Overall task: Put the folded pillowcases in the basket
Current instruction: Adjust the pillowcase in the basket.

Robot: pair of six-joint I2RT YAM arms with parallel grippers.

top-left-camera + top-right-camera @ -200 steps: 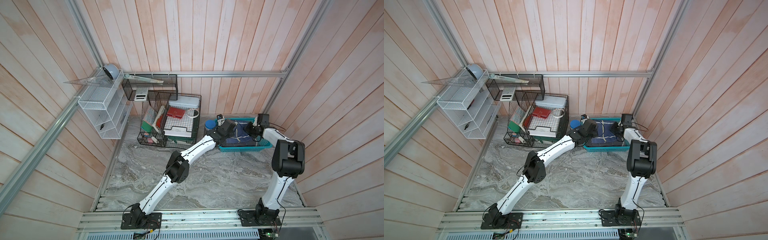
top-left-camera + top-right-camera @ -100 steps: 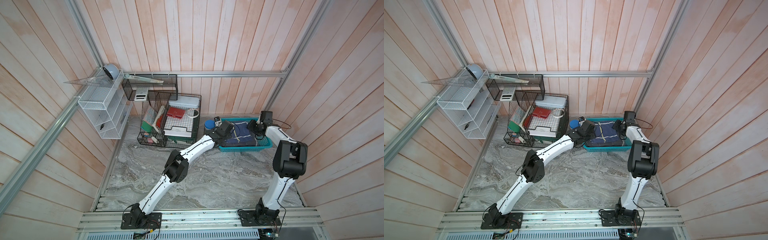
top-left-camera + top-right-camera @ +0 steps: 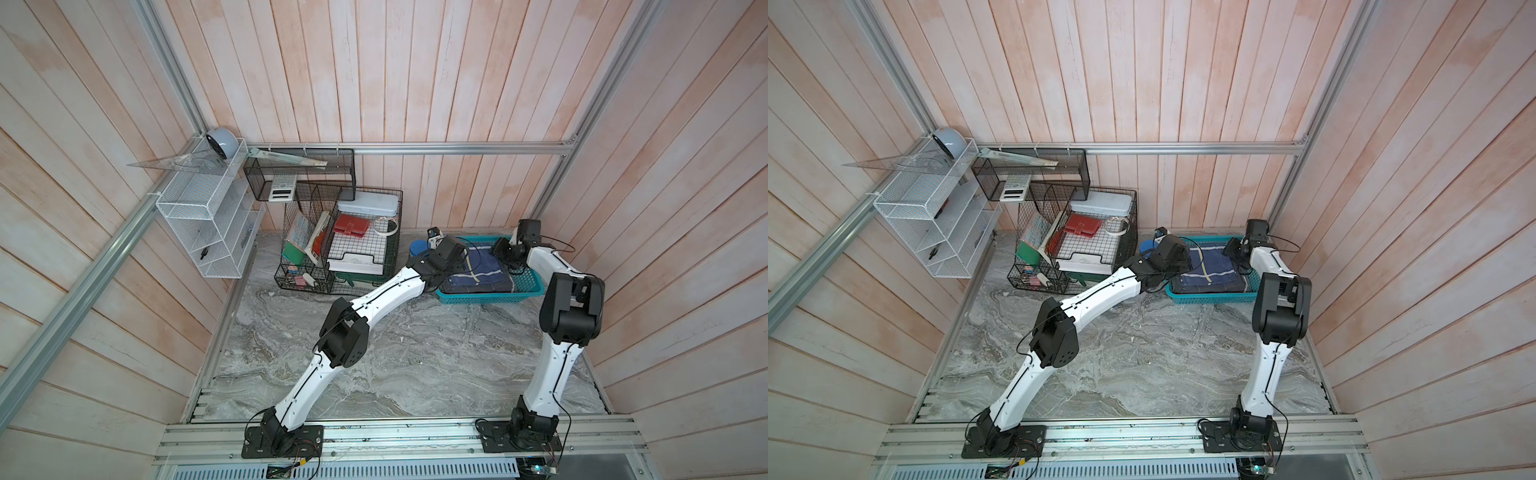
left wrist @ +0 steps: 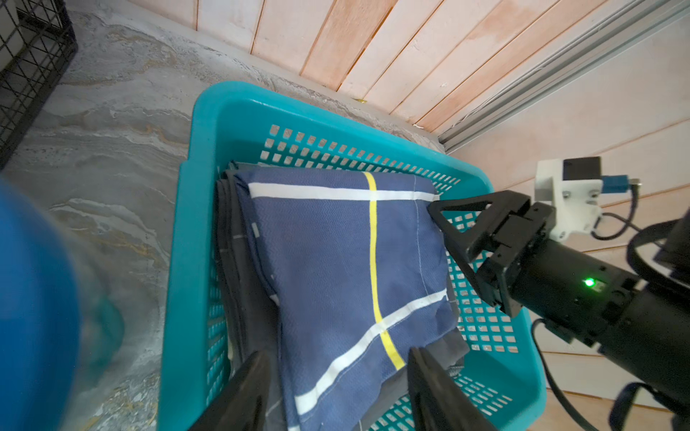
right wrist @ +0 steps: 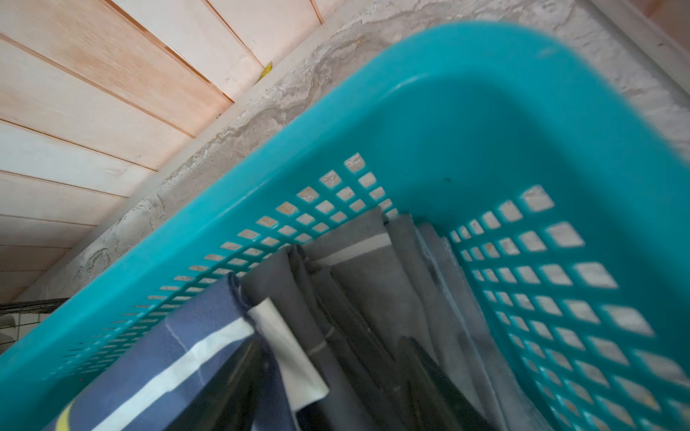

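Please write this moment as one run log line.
folded pillowcase: lying in basket | left gripper: open | right gripper: open

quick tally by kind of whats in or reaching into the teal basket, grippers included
teal plastic lattice basket: 1
folded navy pillowcase with white and yellow stripes: 1
grippers, the left gripper and the right gripper: 2
folded dark gray cloth under the pillowcase: at least 1
total: at least 5
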